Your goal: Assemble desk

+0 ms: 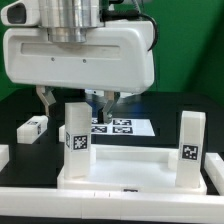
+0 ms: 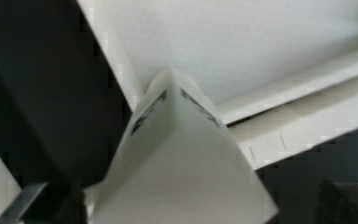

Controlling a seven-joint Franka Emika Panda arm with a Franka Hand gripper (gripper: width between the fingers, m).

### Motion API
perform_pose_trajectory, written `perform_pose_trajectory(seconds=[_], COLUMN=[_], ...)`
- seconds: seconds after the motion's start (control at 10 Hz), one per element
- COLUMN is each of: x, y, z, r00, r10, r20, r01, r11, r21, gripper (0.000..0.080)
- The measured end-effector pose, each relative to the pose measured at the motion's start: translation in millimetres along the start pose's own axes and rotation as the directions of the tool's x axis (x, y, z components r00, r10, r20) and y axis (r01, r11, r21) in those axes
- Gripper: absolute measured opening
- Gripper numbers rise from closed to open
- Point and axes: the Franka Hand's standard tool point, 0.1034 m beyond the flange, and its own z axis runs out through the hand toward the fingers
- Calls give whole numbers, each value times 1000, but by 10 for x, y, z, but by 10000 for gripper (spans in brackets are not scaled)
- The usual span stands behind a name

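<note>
One leg [image 1: 76, 130] stands straight up just under the gripper [image 1: 77, 100], whose jaws are wide open and hold nothing.

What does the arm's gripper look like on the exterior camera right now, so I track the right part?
The gripper has a wide, glossy white housing with rounded corners. Above it sits a silver-grey metal cylinder. Two slim dark fingers hang from the underside. No tags or lettering show on the housing.
</note>
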Motion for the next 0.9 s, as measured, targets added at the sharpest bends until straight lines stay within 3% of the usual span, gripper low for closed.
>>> perform_pose_trajectory(seconds=[0.3,0.4,0.5,0.9], x=[2,18,35,66], y=[9,7,-2,26], z=[0,4,34,43], r00=[979,959,931,762], r10=[-206,-282,-363,-646], r20=[0,-12,-39,-40], r01=[206,282,361,643], r11=[979,959,932,763], r21=[0,-10,-38,-74], gripper=[649,649,649,649])
